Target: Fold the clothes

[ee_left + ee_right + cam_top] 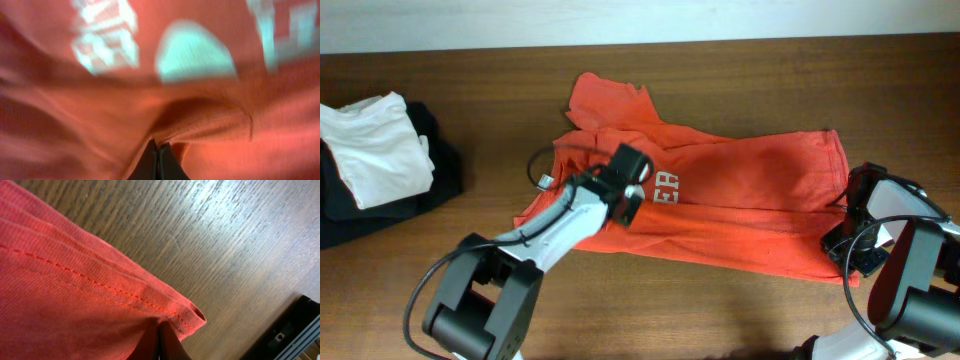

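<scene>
Well to the left of the left pincer [631,193], a white folded garment [375,145] lies on a black garment [445,172] on the wooden tabletop [720,310]. Left pincer: closed, fingertips together, pinching a bunched fold of the red-orange T-shirt [750,200]; white lettering [665,186] sits just to its right. The T-shirt spreads rightward from this pincer to the right pincer [845,245], with one sleeve [610,100] lying beyond the left pincer. Right pincer: closed on the stitched hem corner [185,312] at the shirt's right edge.
</scene>
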Available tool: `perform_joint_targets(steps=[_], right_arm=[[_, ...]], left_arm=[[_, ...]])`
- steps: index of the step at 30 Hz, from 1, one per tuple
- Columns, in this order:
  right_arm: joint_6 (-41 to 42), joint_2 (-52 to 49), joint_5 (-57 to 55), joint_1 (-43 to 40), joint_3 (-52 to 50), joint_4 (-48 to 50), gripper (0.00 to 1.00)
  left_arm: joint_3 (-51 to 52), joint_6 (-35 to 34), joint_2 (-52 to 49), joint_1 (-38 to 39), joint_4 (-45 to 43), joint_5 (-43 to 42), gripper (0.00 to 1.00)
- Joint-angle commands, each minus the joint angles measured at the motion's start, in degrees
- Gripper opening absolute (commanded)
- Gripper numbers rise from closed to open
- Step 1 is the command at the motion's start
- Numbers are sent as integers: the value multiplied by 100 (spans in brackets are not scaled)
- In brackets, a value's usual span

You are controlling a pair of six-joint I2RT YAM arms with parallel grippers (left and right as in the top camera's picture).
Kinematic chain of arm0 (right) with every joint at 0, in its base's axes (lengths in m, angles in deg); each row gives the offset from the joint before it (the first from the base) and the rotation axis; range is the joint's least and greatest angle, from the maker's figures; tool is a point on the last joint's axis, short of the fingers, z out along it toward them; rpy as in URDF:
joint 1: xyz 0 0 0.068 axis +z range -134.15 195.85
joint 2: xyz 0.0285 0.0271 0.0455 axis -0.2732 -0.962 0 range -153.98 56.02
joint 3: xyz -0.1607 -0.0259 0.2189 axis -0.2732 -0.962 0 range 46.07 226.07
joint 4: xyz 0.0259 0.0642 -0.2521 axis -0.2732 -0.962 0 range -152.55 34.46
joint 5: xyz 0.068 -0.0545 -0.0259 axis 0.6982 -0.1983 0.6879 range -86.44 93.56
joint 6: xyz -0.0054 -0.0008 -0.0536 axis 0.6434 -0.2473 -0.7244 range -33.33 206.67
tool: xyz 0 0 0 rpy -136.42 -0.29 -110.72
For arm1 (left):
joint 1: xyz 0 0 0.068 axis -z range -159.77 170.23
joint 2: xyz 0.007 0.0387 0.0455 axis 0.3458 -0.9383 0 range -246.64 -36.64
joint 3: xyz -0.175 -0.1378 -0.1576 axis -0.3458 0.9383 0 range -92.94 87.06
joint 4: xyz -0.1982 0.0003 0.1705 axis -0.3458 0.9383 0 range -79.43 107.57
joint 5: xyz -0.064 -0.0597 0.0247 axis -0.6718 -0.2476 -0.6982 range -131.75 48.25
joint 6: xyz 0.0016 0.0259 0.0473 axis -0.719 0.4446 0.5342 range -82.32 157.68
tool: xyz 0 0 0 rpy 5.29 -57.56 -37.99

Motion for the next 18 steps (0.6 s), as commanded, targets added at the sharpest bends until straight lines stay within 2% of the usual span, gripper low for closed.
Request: perform_joint_targets(steps=[1, 2, 3, 4, 5, 6, 7, 10, 11, 13, 15, 16, 17, 18], right_arm=[[28, 118, -111, -13, -11, 2, 4], [28, 118, -111, -13, -11, 2, 4], [28, 118, -111, -13, -11, 2, 4], [31, 118, -109, -13, -11, 2, 4], [28, 118, -111, -13, -11, 0, 4], [28, 118, -111, -13, -11, 0, 4], [28, 118, -111, -13, -11, 0, 4], [-101, 118, -138, -37, -11, 11, 4], [-101, 118, -133, -61, -11, 24, 4], [-103, 118, -136, -66, -11, -4, 4], [-105, 118, -136, -66, -11, -4, 4], [-105, 118, -133, -66, -11, -7, 4], [-105, 118, -133, -66, -11, -22, 4], [-114, 118, -136, -66, -11, -28, 4]], left_arm=[[-909, -149, -15, -463, -470, 337, 1], [-909, -144, -17, -503, -595, 127, 8], [-907, -144, -26, -501, -501, -26, 24], [-890, -144, -37, -501, -352, -22, 43], [-887, -144, -37, -507, -85, -20, 70], [-887, -144, -37, -522, 243, 0, 75], [-887, -153, -37, -570, 520, -2, 75], [-887, -1707, -37, -1327, 1576, 166, 76], [-861, -1912, -37, -1563, 1698, -26, 76], [-581, -1926, -37, -2006, 1473, -706, 74], [-122, -1926, -37, -2092, 1005, -942, 68], [131, -1926, -37, -2092, 741, -999, 62], [391, -1928, -37, -2094, 511, -1019, 52], [662, -1928, -37, -2118, 275, -1036, 51]])
